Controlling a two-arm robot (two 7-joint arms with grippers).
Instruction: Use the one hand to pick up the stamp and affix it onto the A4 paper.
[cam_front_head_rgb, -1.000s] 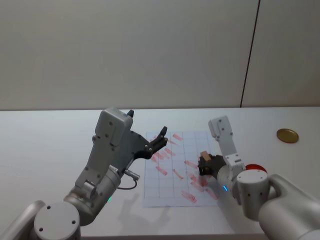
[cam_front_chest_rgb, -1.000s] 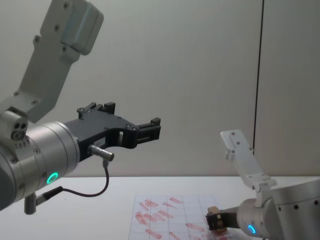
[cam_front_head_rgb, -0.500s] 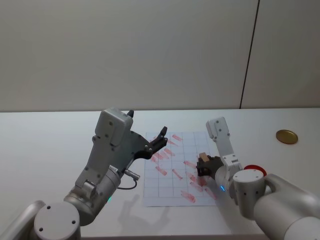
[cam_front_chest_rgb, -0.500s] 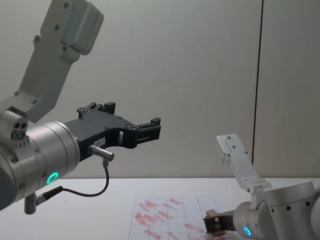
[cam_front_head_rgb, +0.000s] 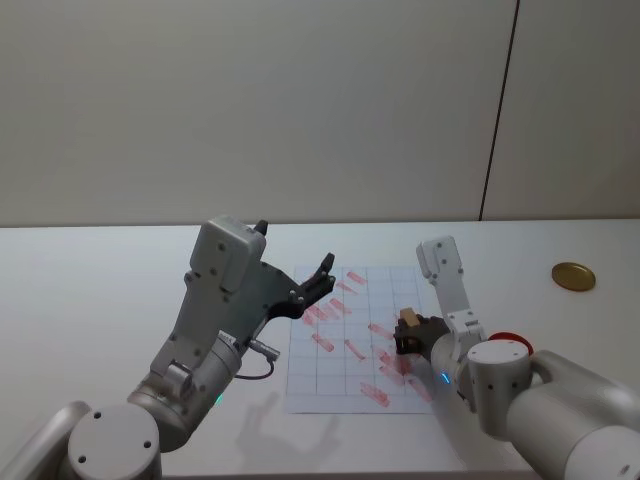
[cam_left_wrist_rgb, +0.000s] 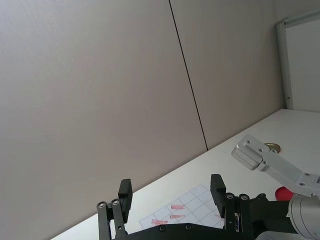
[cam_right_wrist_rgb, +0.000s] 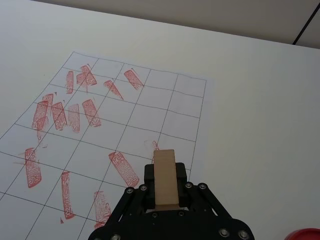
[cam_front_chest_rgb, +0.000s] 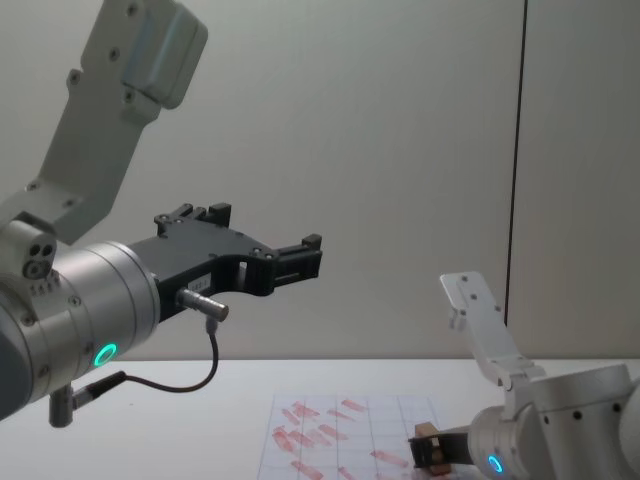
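The white counter (cam_front_head_rgb: 100, 280) carries the A4 paper (cam_front_head_rgb: 330, 380), which lies flat near its middle, its faint grid dotted with red stamp marks. A red dish (cam_front_head_rgb: 508, 335) sits near the paper's right edge, partly hidden. A gold round disc (cam_front_head_rgb: 574, 273) rests well apart, farther right and back.

The right tool (cam_right_wrist_rgb: 165, 186) is covering the lower part of the stamp (cam_right_wrist_rgb: 164, 170) and hiding its underside, so whether it is touching the paper (cam_right_wrist_rgb: 150, 100) cannot be told. In the head view the right arm (cam_front_head_rgb: 560, 400) is hiding part of the paper's right edge and most of the red dish (cam_front_head_rgb: 508, 336). The bottom edge is cutting off the paper in the chest view, and the body of the left tool (cam_left_wrist_rgb: 171, 186) in the left wrist view.
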